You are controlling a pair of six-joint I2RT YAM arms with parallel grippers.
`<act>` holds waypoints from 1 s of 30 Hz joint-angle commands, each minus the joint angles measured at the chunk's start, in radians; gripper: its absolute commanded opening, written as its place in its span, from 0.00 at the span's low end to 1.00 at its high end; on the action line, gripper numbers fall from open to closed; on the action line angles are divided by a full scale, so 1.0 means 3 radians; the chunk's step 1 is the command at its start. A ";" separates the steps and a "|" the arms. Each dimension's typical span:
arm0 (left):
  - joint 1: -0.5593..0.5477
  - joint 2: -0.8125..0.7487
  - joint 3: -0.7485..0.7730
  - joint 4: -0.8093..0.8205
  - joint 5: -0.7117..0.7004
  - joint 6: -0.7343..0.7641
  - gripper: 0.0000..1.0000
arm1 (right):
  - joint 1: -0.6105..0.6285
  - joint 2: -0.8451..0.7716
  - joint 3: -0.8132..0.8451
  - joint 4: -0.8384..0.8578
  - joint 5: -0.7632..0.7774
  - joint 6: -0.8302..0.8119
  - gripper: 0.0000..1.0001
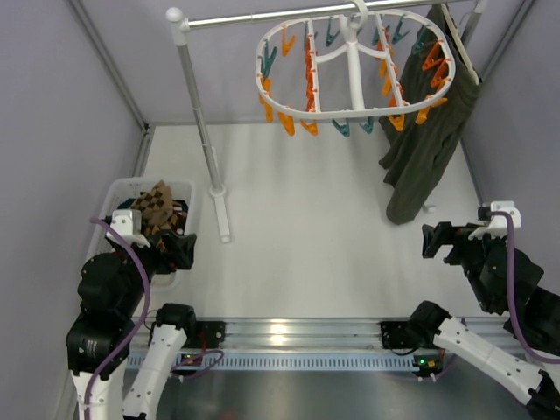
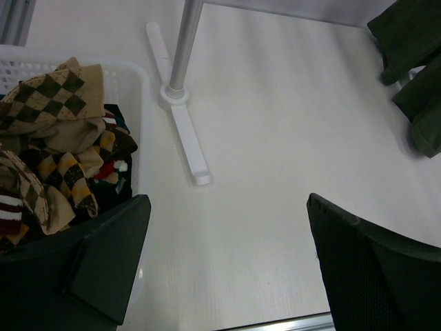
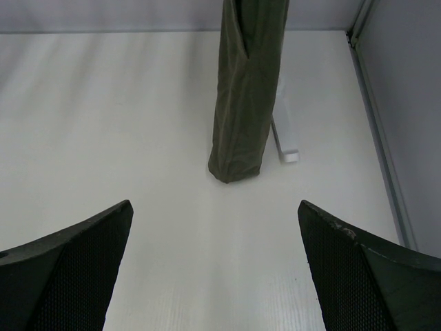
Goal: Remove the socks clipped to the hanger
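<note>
White table [image 1: 306, 227] beneath hanger [image 1: 353, 70], grey walls [image 1: 44, 105]

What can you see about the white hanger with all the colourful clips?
The hanger is a white oval frame, plastic by the look, with cross bars and a middle stem ending in a hook. The hook sits over the rail, so it hangs above the table. Orange and teal clips dangle from rim and bars. Every clip looks empty. A dark green garment hangs beside it; touching or not, I cannot tell.
</note>
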 commanded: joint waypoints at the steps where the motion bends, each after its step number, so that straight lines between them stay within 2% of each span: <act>1: -0.0009 0.0001 0.0003 0.0035 -0.0029 0.0004 0.99 | 0.0025 -0.0026 0.0001 0.0086 0.0000 -0.0040 0.99; 30: -0.0009 0.0037 0.0023 0.0040 -0.0090 -0.0052 0.99 | 0.0030 0.0015 -0.0040 0.0153 -0.0067 -0.0010 0.99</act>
